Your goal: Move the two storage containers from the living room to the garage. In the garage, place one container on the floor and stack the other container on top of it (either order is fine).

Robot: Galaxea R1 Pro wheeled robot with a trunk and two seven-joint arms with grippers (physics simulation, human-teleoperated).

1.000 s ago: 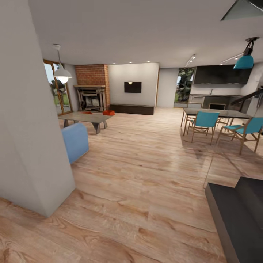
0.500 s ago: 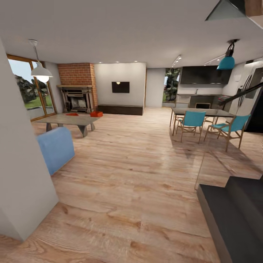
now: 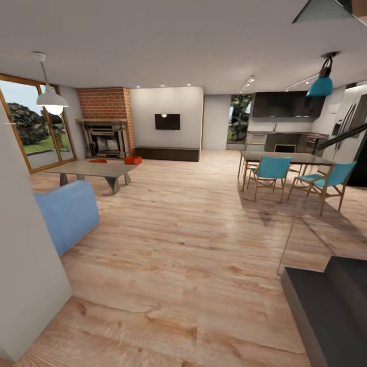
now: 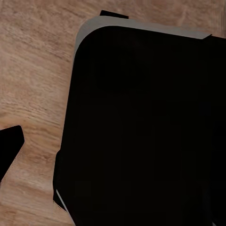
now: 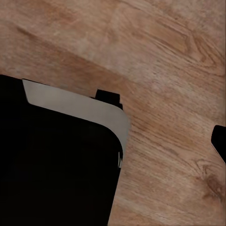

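Light wood-plank flooring ran the length of the living room as I looked ahead through the head camera, toward a red-brick fireplace, a black wall TV and a long dark low bench at the far wall. Two orange-red storage containers were far off beside the fireplace: one stood at the far right end of a low grey tabletop, though I could not tell whether it rested on the tabletop or on the floor just behind it, and the other lay flat on the tabletop to its left, too small for detail. A blue upholstered seat sat nearer me at the left, beside a pale wall edge. At the right stood a dark dining table with teal chairs, a teal pendant lamp above and a dark kitchen behind. A dark stepped block filled the lower right corner. Both wrist cameras looked down on plank floor and on the robot's black, grey-edged body. A dark tip showed at the edge of the left wrist view and another in the right; I could not tell whether either tool was apart or together.
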